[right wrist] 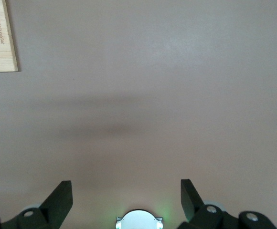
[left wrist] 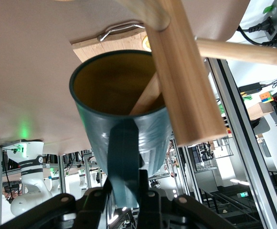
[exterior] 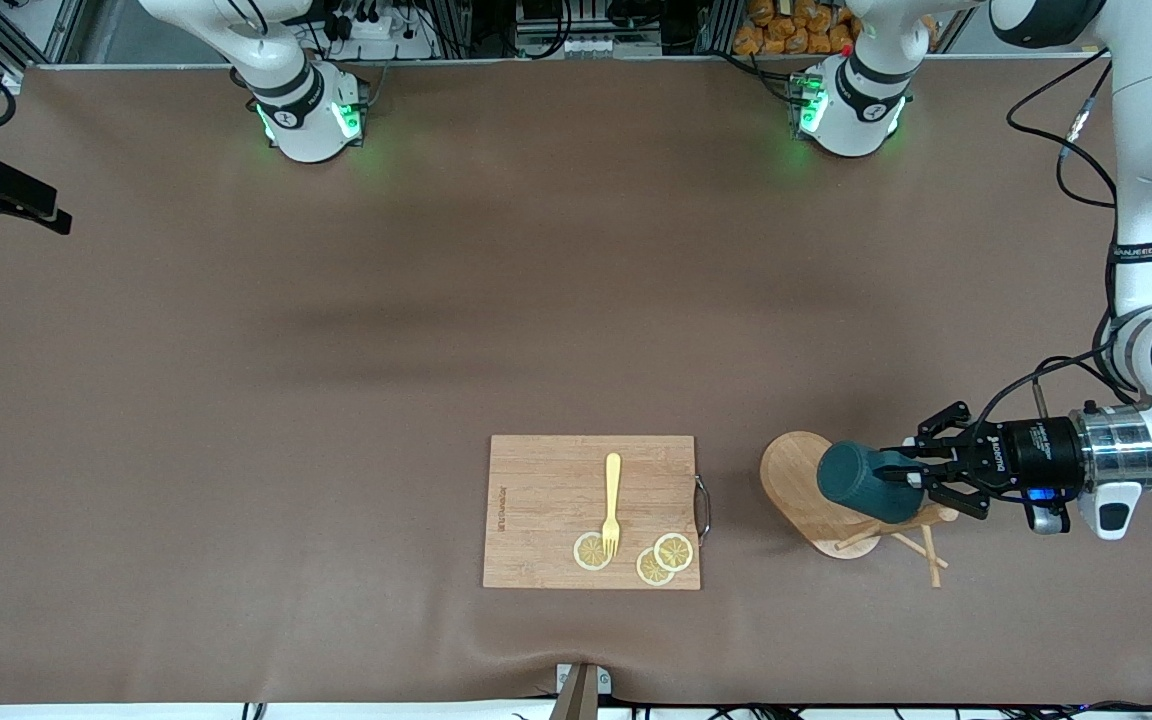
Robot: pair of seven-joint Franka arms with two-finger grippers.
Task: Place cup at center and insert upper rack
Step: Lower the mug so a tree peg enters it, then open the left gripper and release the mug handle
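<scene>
In the front view the left gripper (exterior: 921, 480) comes in level from about three o'clock of the light wooden mug tree (exterior: 808, 480), pinching the handle of the small dark teal-green mug (exterior: 861, 482), which lies on its side against the tree's post over the flat oval base. Only the left wrist view shows the mug's tan-yellow inside (left wrist: 112, 81) with a dowel peg (left wrist: 147, 98) poking into its mouth — and the fingers (left wrist: 145, 191) pressed on the handle. The right gripper (right wrist: 126, 195) waits with its jaws spread over bare brown tabletop (right wrist: 176, 86), a corner of the rectangular bamboo cutting board (right wrist: 0, 38) showing; in the front view that board (exterior: 546, 480) sits at nine o'clock of the tree, carrying a yellow fork (exterior: 612, 505) and lemon slices (exterior: 664, 558).
</scene>
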